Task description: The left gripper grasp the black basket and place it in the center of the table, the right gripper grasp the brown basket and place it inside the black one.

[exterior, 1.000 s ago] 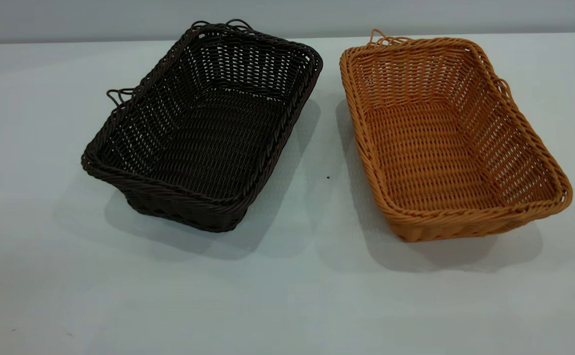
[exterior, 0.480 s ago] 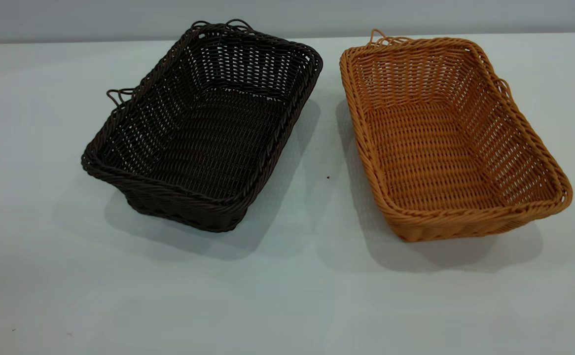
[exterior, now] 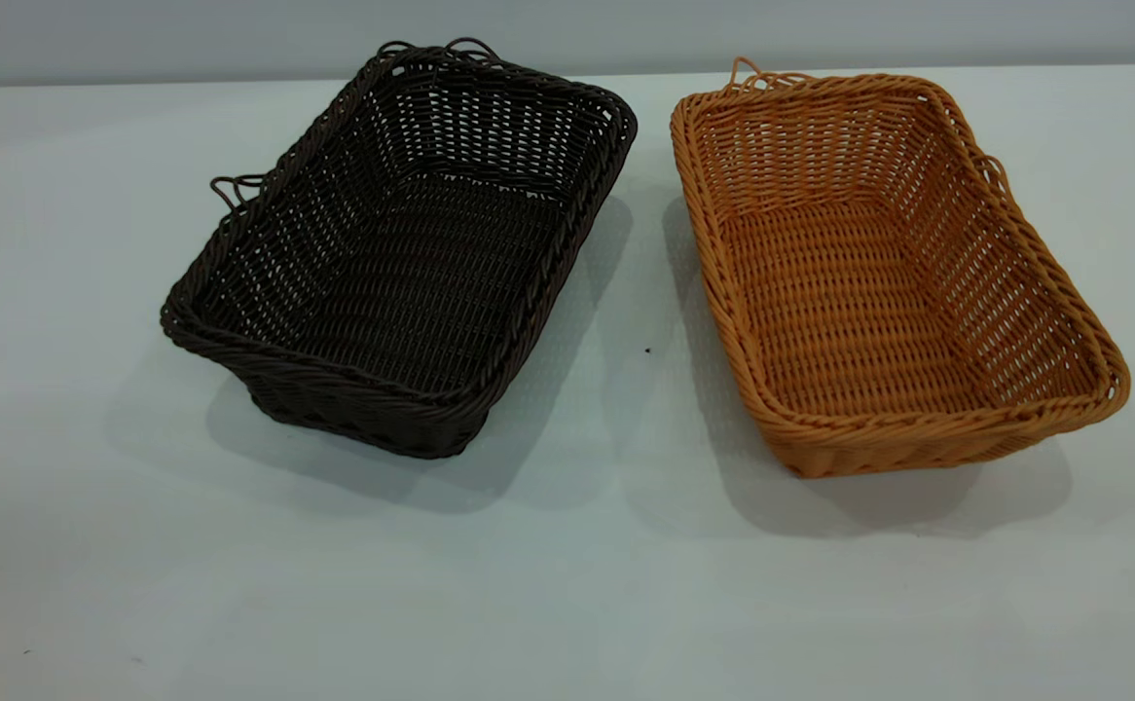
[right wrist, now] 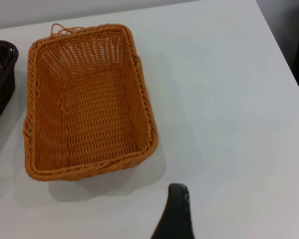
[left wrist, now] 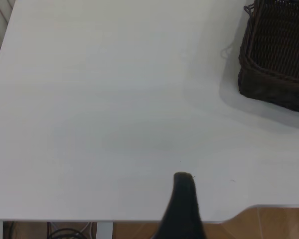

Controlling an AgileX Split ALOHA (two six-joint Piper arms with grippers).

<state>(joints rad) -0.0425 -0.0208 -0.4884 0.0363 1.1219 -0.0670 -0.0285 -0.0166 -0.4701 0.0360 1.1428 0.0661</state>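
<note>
Two baskets sit apart, untouched; left tool (left wrist: 182,199), closure unclear, should clamp the black basket (exterior: 402,253) rim squarely before dragging it centreward.

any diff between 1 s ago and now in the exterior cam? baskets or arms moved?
No visible change. The black basket and the brown basket sit side by side on the table exactly where they were, apart and both empty. Neither arm has entered the exterior view. In the wrist views, the left gripper and right gripper each show only one dark finger above the table, clear of the baskets.
</note>
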